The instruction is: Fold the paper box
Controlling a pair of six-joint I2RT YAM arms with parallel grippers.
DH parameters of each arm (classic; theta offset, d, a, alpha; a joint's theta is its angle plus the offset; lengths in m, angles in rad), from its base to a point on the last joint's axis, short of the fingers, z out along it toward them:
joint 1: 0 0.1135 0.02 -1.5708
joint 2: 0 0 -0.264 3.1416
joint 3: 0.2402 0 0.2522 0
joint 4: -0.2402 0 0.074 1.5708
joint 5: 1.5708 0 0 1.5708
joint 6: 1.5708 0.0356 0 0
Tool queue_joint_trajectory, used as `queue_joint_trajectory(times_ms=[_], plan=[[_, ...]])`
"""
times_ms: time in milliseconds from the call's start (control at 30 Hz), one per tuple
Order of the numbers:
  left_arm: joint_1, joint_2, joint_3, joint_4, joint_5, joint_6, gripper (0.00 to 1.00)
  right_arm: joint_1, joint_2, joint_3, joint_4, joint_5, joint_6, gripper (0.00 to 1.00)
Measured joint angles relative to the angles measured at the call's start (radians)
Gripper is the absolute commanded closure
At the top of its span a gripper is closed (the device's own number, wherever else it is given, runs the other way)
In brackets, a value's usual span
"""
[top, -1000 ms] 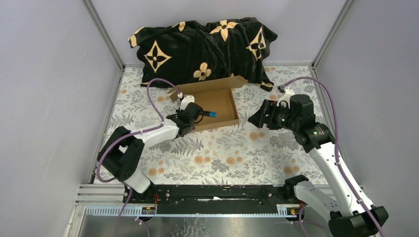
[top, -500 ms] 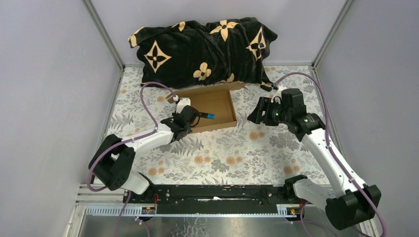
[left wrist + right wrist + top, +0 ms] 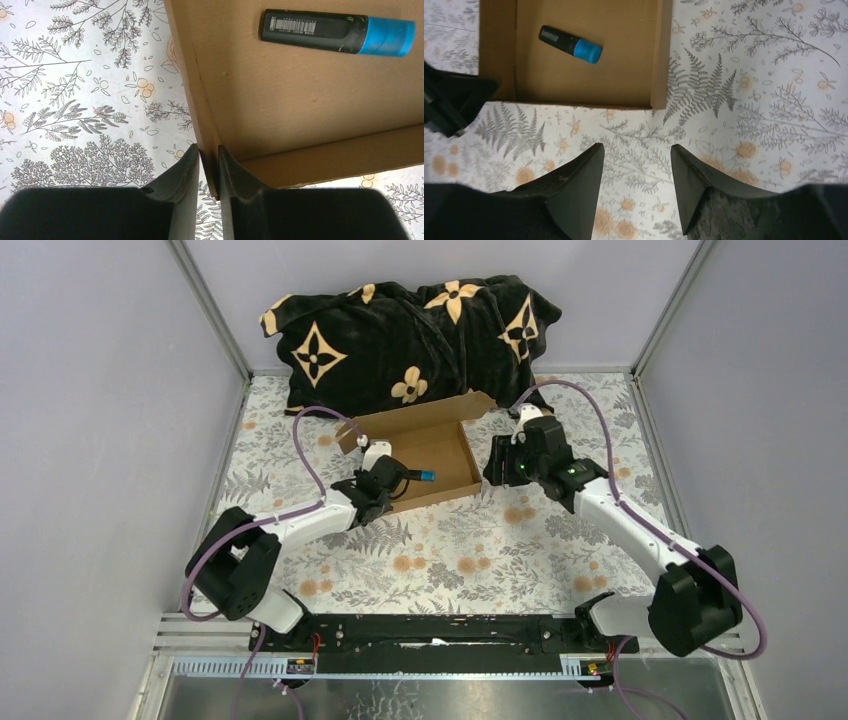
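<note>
Left wrist crops paper box (image 3: 300,100), left pincer (image 3: 209,151) clamping wall; right pincer (image 3: 634,148) spread empty.

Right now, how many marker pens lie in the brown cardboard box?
1. A black marker pen with a blue cap lies flat on the floor of the brown cardboard box, clear of its walls. Nearly all the floor shows; no other appears.

My left arm (image 3: 300,520) stretches forward and to the right from its folded elbow. My left gripper (image 3: 209,172) is pinched nearly closed, one finger on each side of a wall of the paper box (image 3: 300,95). My right arm (image 3: 620,520) reaches forward and to the left. My right gripper (image 3: 634,152) points downward with its fingers spread wide apart.
</note>
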Motion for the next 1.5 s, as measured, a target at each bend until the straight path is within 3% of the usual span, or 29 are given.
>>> queue_joint_trajectory(times_ms=[300, 567, 700, 867, 1500], plan=[[-0.002, 0.020, 0.017, -0.001, 0.002, 0.008, 0.71, 0.023, 0.184, -0.045, 0.285, 0.105, -0.034, 0.43], [-0.002, 0.049, 0.035, -0.001, 0.013, 0.019, 0.51, 0.024, 0.370, 0.000, 0.400, 0.111, -0.058, 0.44], [-0.002, 0.056, 0.041, -0.002, 0.016, 0.026, 0.45, 0.025, 0.410, 0.023, 0.419, 0.111, -0.065, 0.46], [-0.002, 0.072, 0.057, 0.000, 0.017, 0.029, 0.45, 0.027, 0.435, 0.045, 0.435, 0.112, -0.068, 0.53], [-0.003, 0.112, 0.086, 0.010, 0.042, 0.028, 0.45, 0.056, 0.463, 0.042, 0.431, 0.172, -0.056, 0.64]])
